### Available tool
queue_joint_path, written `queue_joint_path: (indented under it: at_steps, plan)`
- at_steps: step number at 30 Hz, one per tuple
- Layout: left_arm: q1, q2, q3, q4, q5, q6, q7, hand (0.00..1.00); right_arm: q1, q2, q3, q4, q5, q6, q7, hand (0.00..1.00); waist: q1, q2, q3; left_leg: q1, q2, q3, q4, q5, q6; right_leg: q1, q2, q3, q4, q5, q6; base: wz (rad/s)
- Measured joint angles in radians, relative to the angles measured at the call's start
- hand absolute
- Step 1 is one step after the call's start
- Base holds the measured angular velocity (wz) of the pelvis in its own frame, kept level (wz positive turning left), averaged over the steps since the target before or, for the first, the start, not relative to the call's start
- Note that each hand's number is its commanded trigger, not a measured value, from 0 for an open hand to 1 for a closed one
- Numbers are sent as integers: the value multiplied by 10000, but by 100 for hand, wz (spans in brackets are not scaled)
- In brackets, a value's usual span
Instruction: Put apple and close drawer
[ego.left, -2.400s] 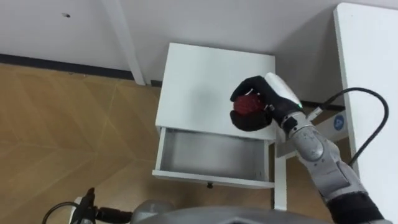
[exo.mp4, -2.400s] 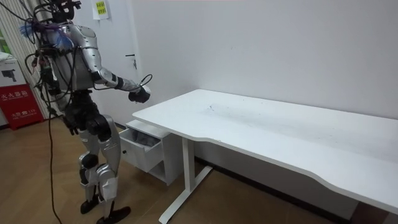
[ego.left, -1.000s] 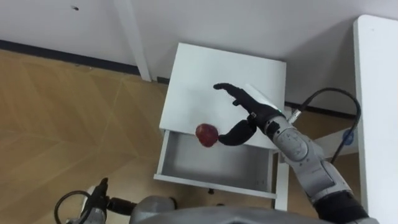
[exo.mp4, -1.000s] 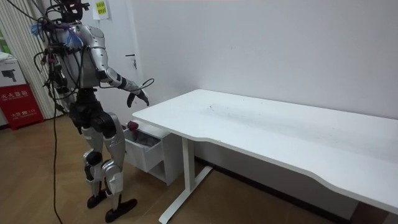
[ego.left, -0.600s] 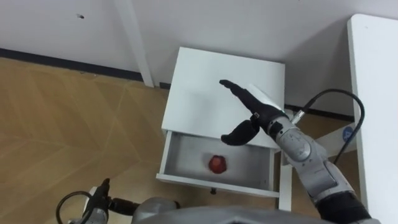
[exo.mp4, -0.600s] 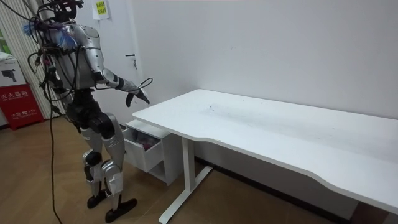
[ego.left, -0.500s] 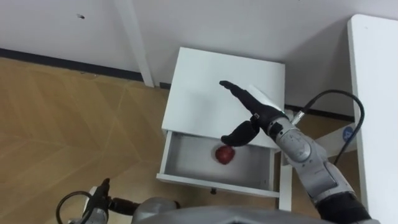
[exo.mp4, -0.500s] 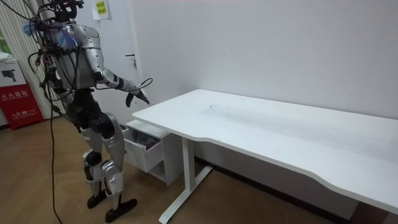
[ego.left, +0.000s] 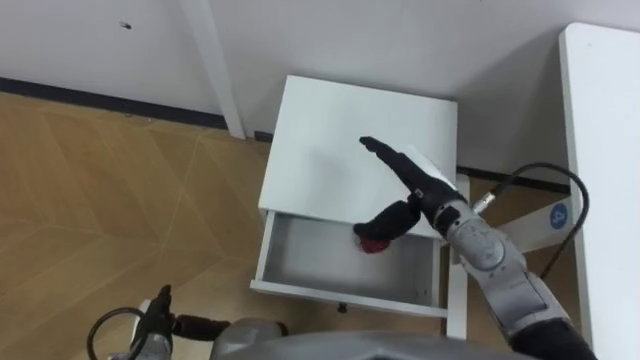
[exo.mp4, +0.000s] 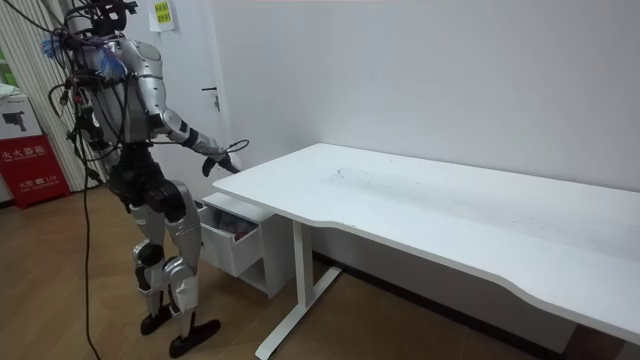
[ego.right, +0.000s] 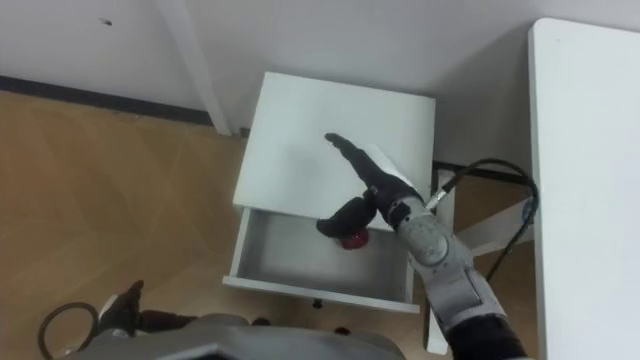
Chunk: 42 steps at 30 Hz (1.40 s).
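A small white cabinet (ego.left: 340, 140) stands against the wall with its drawer (ego.left: 340, 292) pulled out toward me. The red apple (ego.left: 372, 243) lies inside the drawer near its back right, partly hidden behind my thumb. My right hand (ego.left: 415, 185) hovers above the drawer's back edge and the cabinet top, open, with straight fingers pointing up-left and nothing in it. The right eye view gives the same: apple (ego.right: 352, 240), hand (ego.right: 378, 178). In the room view I stand in front of the drawer (exo.mp4: 228, 235) with my right hand (exo.mp4: 218, 160) stretched out over it.
A large white desk (ego.left: 605, 150) runs along my right, its leg (ego.left: 455, 290) close beside the drawer. A white door frame (ego.left: 205, 60) rises to the left of the cabinet. Wooden floor lies to the left. A red box (exo.mp4: 35, 165) stands behind me.
My right hand, earlier shut on the apple above the cabinet top, opened. The apple dropped into the drawer and rolled toward its back right. The hand stays open above.
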Motion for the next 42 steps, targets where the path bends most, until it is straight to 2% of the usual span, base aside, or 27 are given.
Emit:
queue_joint_path:
  at_steps: [3,8,10,11,12,13,14,15,16,17,18,19,20,21,22,23,24,25,26,27,28,29,30,33,35,40,42]
  plan:
    - [120,-86,211,-23,-103,-50,393,0,84,251,-658,1614,619,-272,-569,0,-209,7,0,149,10,62,-39,-14,21,114,4,16,-7,-25,40,-2]
    - [558,-177,597,-1,-193,-241,581,0,163,298,-2004,4059,1545,-496,-1362,0,-380,110,-11,349,88,415,-133,-46,55,127,15,348,16,-32,49,-22]
    - [635,-210,668,1,-298,-237,595,0,224,245,-2433,4829,1743,-483,-1665,0,-506,203,-10,356,41,527,35,-164,95,61,-80,348,260,-80,91,-15]
    - [669,-260,766,32,-298,-224,588,0,286,236,-2696,5073,1783,-475,-1771,0,-655,261,5,284,-7,566,317,-312,179,-135,-199,342,770,-267,134,-11]
    - [597,-300,799,284,-303,-212,573,0,375,207,-2969,5308,1821,-499,-1891,0,-807,394,-32,162,-38,701,519,-463,276,-595,-360,312,1770,-502,255,-14]
    - [528,-318,802,425,-302,-206,566,0,369,195,-3121,5426,1851,-485,-1982,0,-816,474,-29,164,-81,767,574,-504,323,-1027,-478,269,2697,-588,369,-16]
    - [366,-310,810,554,-277,-196,562,0,349,209,-3457,5454,1914,-472,-2142,0,-915,565,-30,162,-236,837,741,-569,454,-2098,-900,271,4873,-464,381,-20]
    - [370,-256,810,606,-276,-197,563,0,432,189,-3780,5582,1981,-514,-2247,0,-1055,569,-23,113,-317,915,1050,-723,668,-3239,-1323,633,6935,230,451,-25]
    - [375,-219,834,606,-251,-198,558,0,349,180,-3954,5677,2026,-518,-2305,0,-1090,651,-53,8,-309,1083,1334,-838,745,-3870,-1384,930,7929,898,446,-17]
    - [350,-99,860,642,-250,-176,559,0,238,169,-4228,5771,2291,-528,-2431,0,-1376,885,20,-256,-217,1060,2074,-1217,989,-5189,-1298,1464,10590,1795,463,0]
    - [355,28,836,782,-271,-120,555,0,418,66,-4374,5769,2605,-561,-2493,0,-1531,1012,59,-463,-35,966,2648,-1412,1036,-6280,-1078,1773,13909,1405,233,13]
    - [278,65,771,892,-270,-45,554,0,554,-43,-4358,5794,2759,-564,-2532,0,-1574,1172,58,-518,110,937,2811,-1482,1059,-6757,-904,1741,15177,1192,111,12]
    - [212,124,763,929,-260,157,547,0,650,-294,-4134,6052,3036,-561,-2552,0,-1612,1536,101,-574,410,925,2892,-1549,1078,-7404,-638,1616,16784,837,-65,0]
    - [170,216,784,954,-252,367,542,0,652,-439,-3911,6290,3100,-458,-2545,0,-1686,1600,117,-589,543,841,2867,-1533,1038,-7712,-716,1560,17099,570,-30,0]
    - [184,299,783,940,-251,452,543,0,648,-438,-3832,6416,3102,-395,-2551,0,-1729,1565,119,-602,534,821,2855,-1507,1002,-7703,-808,1636,16898,445,16,7]
    - [357,396,783,827,-155,537,547,0,648,-439,-3618,6615,3088,-148,-2544,0,-1744,1479,134,-579,446,826,2849,-1477,969,-7231,-962,1741,15733,325,150,5]
    - [560,416,769,592,-67,587,541,0,644,-412,-3489,6673,3139,97,-2527,0,-1745,1323,134,-534,319,831,2834,-1481,982,-6235,-1154,1709,13585,226,339,0]
    - [699,423,765,497,-70,593,540,0,645,-403,-3379,6680,3167,178,-2519,0,-1746,1199,128,-514,228,845,2795,-1494,1012,-5613,-1221,1619,12229,196,404,6]
    - [954,421,756,334,-64,622,526,0,646,-370,-3225,6782,3224,237,-2489,0,-1729,984,121,-438,78,841,2703,-1501,1029,-4277,-1220,1502,9485,131,506,0]
    - [1131,405,673,198,-73,685,525,0,635,-326,-3230,6814,3201,295,-2487,0,-1558,847,105,-348,8,841,2481,-1437,992,-2994,-1020,1451,6934,15,589,-4]
    - [1172,404,625,132,-74,728,527,0,634,-315,-3229,6817,3201,293,-2486,0,-1453,792,74,-292,-53,843,2284,-1346,966,-2443,-913,1404,5819,-37,616,-14]
    - [1124,373,602,38,-76,778,535,0,574,-311,-3240,6911,3222,265,-2485,0,-1266,594,-5,-194,-93,919,1920,-1136,910,-1513,-729,1299,3868,-293,599,-18]
    - [1051,386,604,-64,-79,770,548,0,386,-251,-3230,7056,3226,261,-2472,0,-1082,517,-33,-134,-88,942,1548,-954,828,-868,-539,1304,2342,-252,605,-12]
    - [812,455,602,-83,-75,758,559,0,-50,-2,-3149,7348,3229,237,-2258,0,-885,117,-101,-141,-94,997,1141,-761,628,-82,-380,989,413,-57,611,-9]
    - [722,384,573,-79,-95,704,538,0,-254,19,-3013,7372,3227,227,-2038,0,-913,67,-101,-120,-34,969,1101,-706,537,36,-314,840,211,-23,580,6]
    - [614,104,595,-113,-78,402,452,0,-340,38,-2994,7553,3217,162,-1523,0,-917,139,-66,79,-8,961,738,-652,449,119,-261,646,113,-36,556,1]
    - [666,101,603,-112,-68,410,312,0,-261,41,-2991,7769,3254,192,-1244,0,-924,176,8,101,-15,930,684,-652,449,172,-263,485,112,-39,555,0]
